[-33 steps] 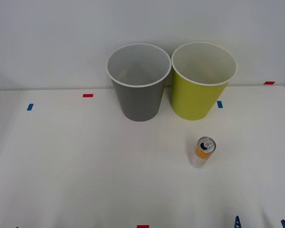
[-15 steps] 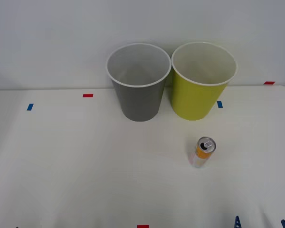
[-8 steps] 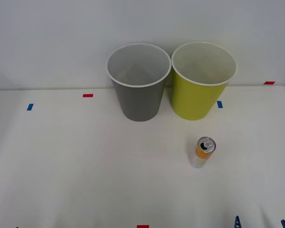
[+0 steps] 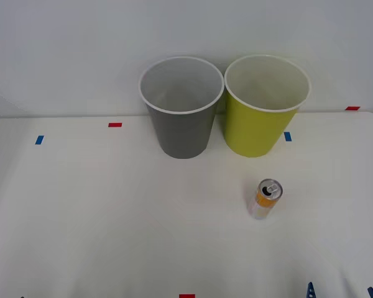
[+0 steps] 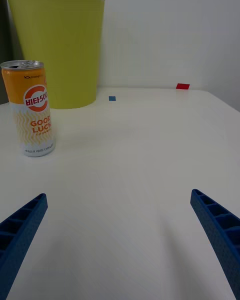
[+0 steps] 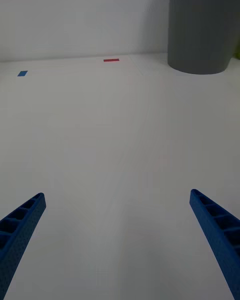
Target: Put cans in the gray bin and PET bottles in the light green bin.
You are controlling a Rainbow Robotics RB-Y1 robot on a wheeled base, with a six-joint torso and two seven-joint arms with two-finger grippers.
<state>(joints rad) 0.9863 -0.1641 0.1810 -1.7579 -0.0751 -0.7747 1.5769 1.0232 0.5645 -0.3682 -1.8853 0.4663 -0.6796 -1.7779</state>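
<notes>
The can (image 4: 266, 198) stands upright on the counter (image 4: 99, 211), lower right of centre, near the light green bin (image 4: 261, 121); the gray bin (image 4: 181, 118) sits beside it. Your right end effector (image 5: 120, 230) and left end effector (image 6: 117, 230) wait open. A glancing approach could topple the slim can.

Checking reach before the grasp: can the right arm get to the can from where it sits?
Probably yes. The can stands upright on bare table, apart from the green bin behind it. The right tool is open at the near edge, nothing lying between.
</notes>
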